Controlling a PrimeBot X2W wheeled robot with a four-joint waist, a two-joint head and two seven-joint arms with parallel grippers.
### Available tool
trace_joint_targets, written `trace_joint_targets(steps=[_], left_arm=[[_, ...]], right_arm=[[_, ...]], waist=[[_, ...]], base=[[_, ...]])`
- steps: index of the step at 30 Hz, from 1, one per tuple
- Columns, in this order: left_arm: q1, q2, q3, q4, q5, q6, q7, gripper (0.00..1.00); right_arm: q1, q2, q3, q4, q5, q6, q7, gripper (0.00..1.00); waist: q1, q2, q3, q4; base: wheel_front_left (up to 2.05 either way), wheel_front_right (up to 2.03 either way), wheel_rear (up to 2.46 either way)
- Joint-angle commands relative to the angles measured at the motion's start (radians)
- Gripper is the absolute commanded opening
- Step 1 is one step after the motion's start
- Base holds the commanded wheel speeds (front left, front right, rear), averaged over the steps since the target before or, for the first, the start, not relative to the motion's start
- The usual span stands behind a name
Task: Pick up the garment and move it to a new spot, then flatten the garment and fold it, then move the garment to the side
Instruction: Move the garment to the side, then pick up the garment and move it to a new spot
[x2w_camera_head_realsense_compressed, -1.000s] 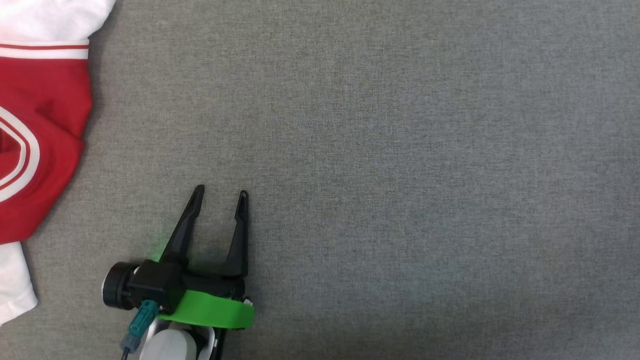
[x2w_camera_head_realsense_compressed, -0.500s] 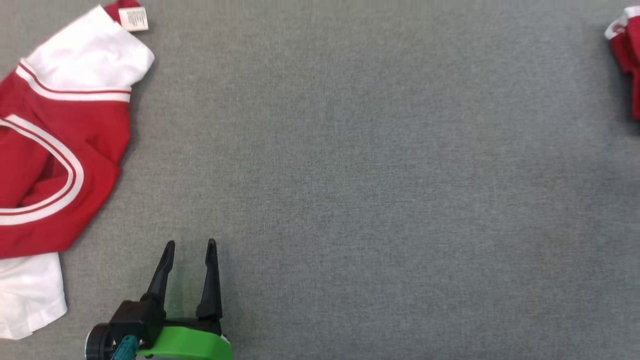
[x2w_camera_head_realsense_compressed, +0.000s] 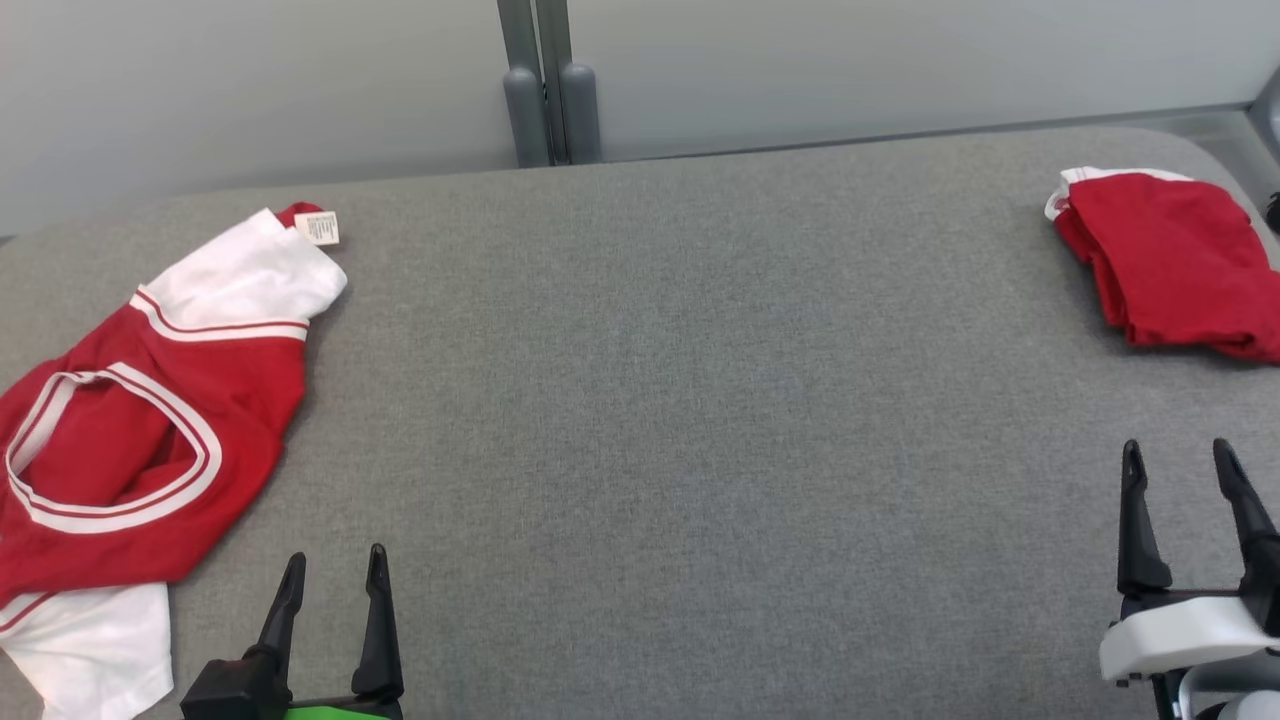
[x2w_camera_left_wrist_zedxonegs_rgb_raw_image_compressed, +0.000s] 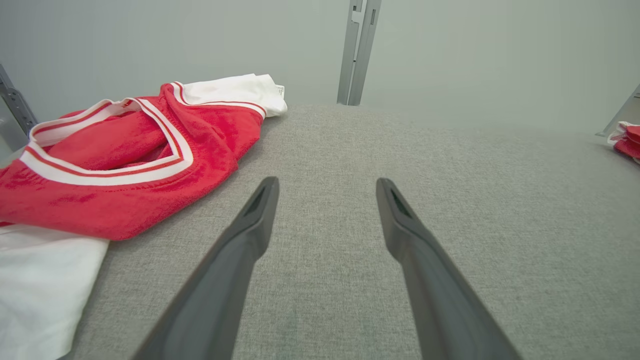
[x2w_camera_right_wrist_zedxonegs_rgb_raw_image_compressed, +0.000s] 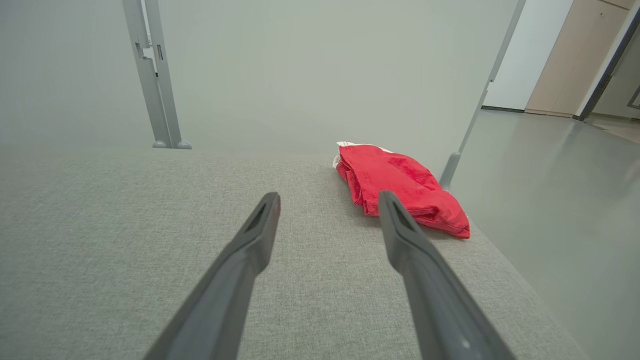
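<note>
A crumpled red garment (x2w_camera_head_realsense_compressed: 150, 440) with white sleeves and a white-striped neckline lies at the table's left end; the left wrist view has that garment (x2w_camera_left_wrist_zedxonegs_rgb_raw_image_compressed: 125, 165) ahead and to the left. My left gripper (x2w_camera_head_realsense_compressed: 336, 556) stands open just right of it, touching nothing, as its own view of the gripper (x2w_camera_left_wrist_zedxonegs_rgb_raw_image_compressed: 327, 181) confirms. A second, folded red garment (x2w_camera_head_realsense_compressed: 1170, 260) rests at the far right corner. My right gripper (x2w_camera_head_realsense_compressed: 1176, 446) is open in front of that bundle and apart from it. In the right wrist view the gripper (x2w_camera_right_wrist_zedxonegs_rgb_raw_image_compressed: 329, 195) points just left of the folded garment (x2w_camera_right_wrist_zedxonegs_rgb_raw_image_compressed: 400, 185).
The grey fabric-covered table (x2w_camera_head_realsense_compressed: 680, 400) has a rounded far edge and right corner. A grey post (x2w_camera_head_realsense_compressed: 545, 90) rises behind it against a pale wall. Past the table's right edge lies bare floor (x2w_camera_right_wrist_zedxonegs_rgb_raw_image_compressed: 550, 225).
The head camera has tilted up, bringing the table's far edge, the wall, the folded garment and my right gripper into the picture. The left gripper stays open.
</note>
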Motion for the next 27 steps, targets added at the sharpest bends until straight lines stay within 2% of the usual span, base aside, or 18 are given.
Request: trace_joint_targets(steps=[1, 7, 20, 23, 27], left_arm=[[0.011, 0.004, 0.006, 0.006, 0.012, -0.006, 0.001, 1.00], [0.004, 0.004, 0.020, 0.022, 0.025, -0.016, 0.001, 1.00], [-0.010, 0.004, 0.030, 0.025, 0.020, -0.024, 0.001, 1.00], [-0.018, 0.004, 0.025, 0.022, 0.012, -0.020, 0.001, 1.00], [-0.011, 0.004, 0.017, 0.023, 0.004, -0.012, 0.001, 1.00]], right_arm=[[0.030, 0.004, 0.012, -0.014, -0.014, -0.001, -0.002, 1.00], [0.078, 0.026, 0.035, 0.005, -0.028, -0.001, -0.002, 1.00], [0.075, 0.029, 0.066, 0.019, -0.017, -0.001, -0.003, 1.00], [0.073, 0.029, 0.072, 0.014, -0.016, -0.001, -0.003, 1.00], [0.082, 0.029, 0.087, 0.016, -0.003, -0.001, -0.003, 1.00]], waist=[[0.0001, 0.0000, -0.067, -0.004], [0.0001, 0.0000, -0.081, 0.011], [0.0001, 0.0000, -0.081, 0.042], [0.0001, 0.0000, -0.077, 0.072], [0.0001, 0.0000, -0.081, 0.157]], base=[[0.00, 0.00, 0.00], [0.00, 0.00, 0.00], [0.00, 0.00, 0.00], [0.00, 0.00, 0.00], [0.00, 0.00, 0.00]])
